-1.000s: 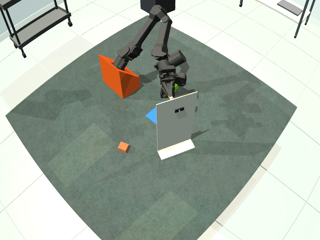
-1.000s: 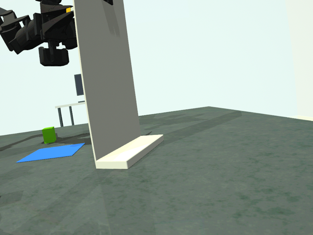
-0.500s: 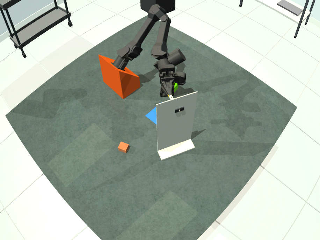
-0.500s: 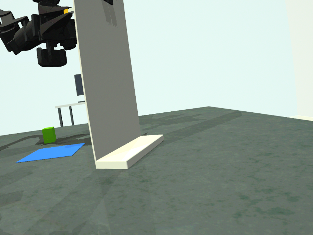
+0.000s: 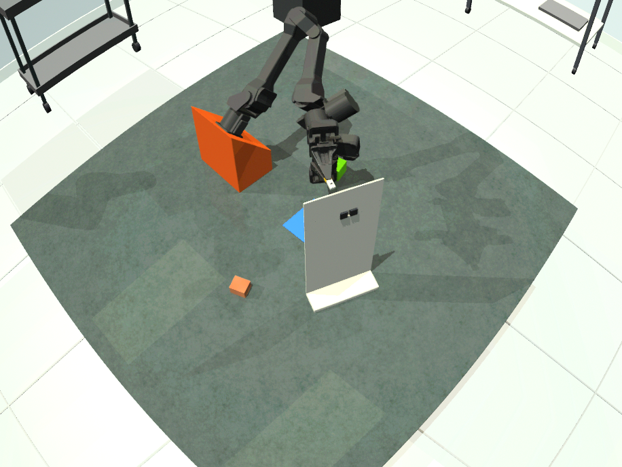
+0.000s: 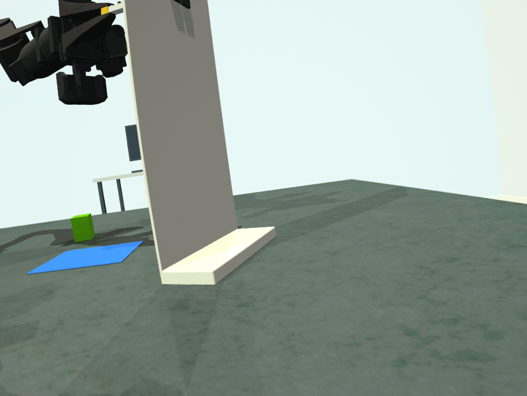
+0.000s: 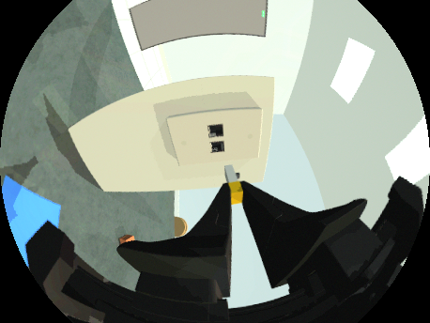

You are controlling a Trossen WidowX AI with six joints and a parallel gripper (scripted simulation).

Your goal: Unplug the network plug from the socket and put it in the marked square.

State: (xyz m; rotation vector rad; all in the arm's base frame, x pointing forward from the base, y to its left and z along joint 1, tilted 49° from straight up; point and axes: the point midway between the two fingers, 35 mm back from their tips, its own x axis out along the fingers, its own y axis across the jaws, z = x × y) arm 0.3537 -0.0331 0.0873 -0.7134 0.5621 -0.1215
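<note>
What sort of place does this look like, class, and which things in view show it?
Probably a robotics lab or test room: a robot arm works at a test panel on a green table top over a pale tiled floor, with wheeled metal shelving at the edges and a desk behind.
</note>
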